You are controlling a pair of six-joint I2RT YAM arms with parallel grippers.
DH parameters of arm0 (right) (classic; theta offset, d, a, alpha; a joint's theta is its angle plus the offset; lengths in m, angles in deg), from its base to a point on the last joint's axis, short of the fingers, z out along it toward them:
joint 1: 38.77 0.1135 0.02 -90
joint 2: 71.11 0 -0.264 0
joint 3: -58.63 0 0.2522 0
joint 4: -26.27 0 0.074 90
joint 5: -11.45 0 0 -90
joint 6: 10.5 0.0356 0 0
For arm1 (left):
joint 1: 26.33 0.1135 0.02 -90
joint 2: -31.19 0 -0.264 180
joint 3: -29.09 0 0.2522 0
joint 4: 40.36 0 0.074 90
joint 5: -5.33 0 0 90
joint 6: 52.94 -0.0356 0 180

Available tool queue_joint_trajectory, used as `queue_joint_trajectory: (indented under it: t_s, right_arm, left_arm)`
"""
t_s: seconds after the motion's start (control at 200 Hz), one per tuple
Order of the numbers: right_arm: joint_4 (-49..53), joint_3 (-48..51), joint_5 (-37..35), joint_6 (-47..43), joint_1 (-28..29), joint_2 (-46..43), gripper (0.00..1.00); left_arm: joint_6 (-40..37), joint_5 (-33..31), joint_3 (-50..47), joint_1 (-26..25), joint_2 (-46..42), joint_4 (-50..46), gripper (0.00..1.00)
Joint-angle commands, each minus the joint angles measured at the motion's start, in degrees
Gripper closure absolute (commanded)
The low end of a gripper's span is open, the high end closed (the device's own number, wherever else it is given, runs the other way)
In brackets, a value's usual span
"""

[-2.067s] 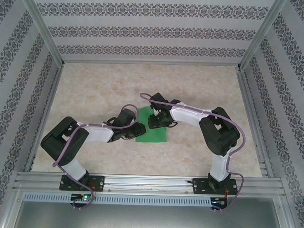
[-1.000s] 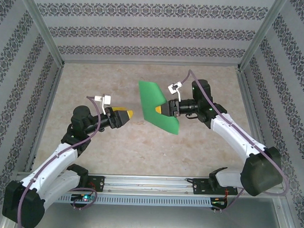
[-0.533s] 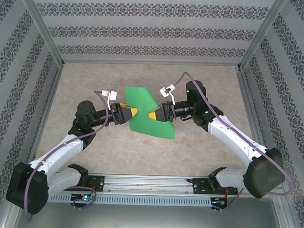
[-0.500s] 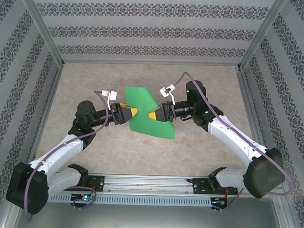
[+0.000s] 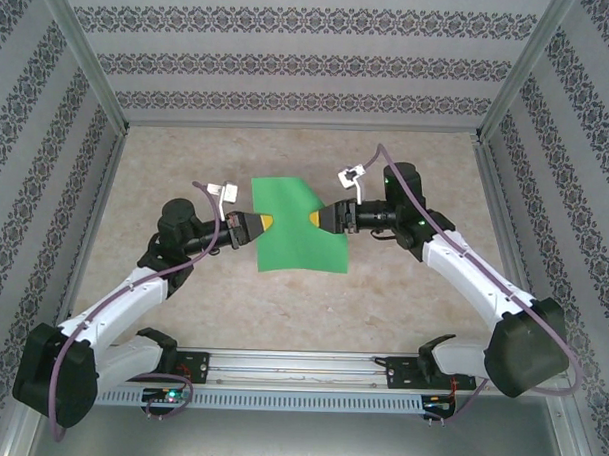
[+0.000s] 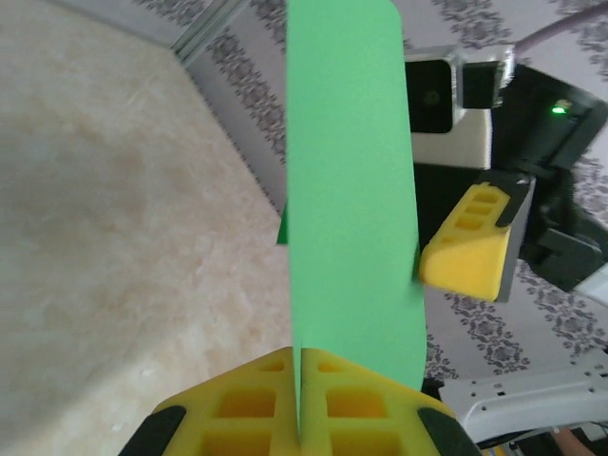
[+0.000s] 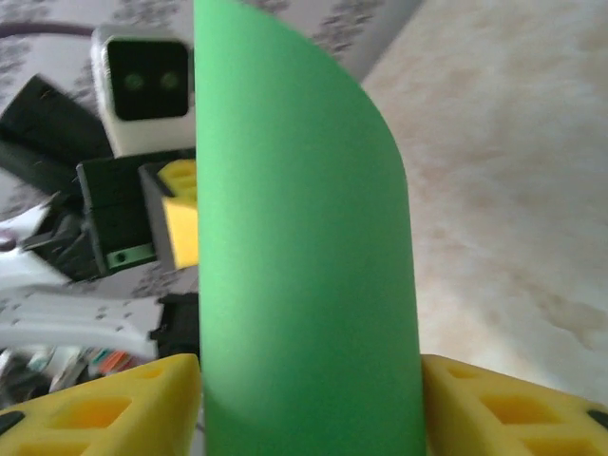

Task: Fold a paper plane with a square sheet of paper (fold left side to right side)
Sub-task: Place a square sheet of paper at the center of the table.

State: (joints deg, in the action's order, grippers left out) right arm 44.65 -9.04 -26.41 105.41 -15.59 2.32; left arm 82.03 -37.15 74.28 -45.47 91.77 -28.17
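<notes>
The square sheet of paper (image 5: 300, 226) is bright green and hangs in the air above the table, between the two grippers. My left gripper (image 5: 268, 223) is shut on its left edge; in the left wrist view the yellow pads (image 6: 299, 356) pinch the sheet (image 6: 351, 190) edge-on. My right gripper (image 5: 312, 219) stands at the sheet's right edge. In the right wrist view its yellow fingers (image 7: 475, 404) are spread wide, the sheet (image 7: 304, 266) bowing between them without being pinched. The paper plane is out of view.
The beige marbled table (image 5: 187, 164) lies below, walled by patterned panels (image 5: 310, 63) at the back and sides. A metal rail (image 5: 300, 368) with both arm bases runs along the near edge.
My left gripper rose and shut on the sheet's left edge. My right gripper, which had held the sheet, opened its jaws. The sheet swung from tilted to more level.
</notes>
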Motion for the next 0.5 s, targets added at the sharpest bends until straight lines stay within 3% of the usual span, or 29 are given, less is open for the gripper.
queue_joint_trajectory:
  t_s: [0.0, 0.25, 0.495]
  right_arm:
    - [6.65, 1.18, -10.17, -3.39, -1.51, -1.67, 0.36]
    - [11.64, 4.16, -23.86, -2.73, -2.31, 0.55, 0.35]
    - [8.53, 7.92, -24.71, 1.33, -1.96, 6.07, 0.46]
  left_arm:
    - [-1.87, -1.73, 0.58, -0.39, 2.77, -8.09, 1.00]
    - [-2.50, 0.76, 0.24, -0.40, 15.49, -10.19, 1.00]
    - [-5.49, -4.46, 4.09, -0.52, 27.46, -18.24, 1.00]
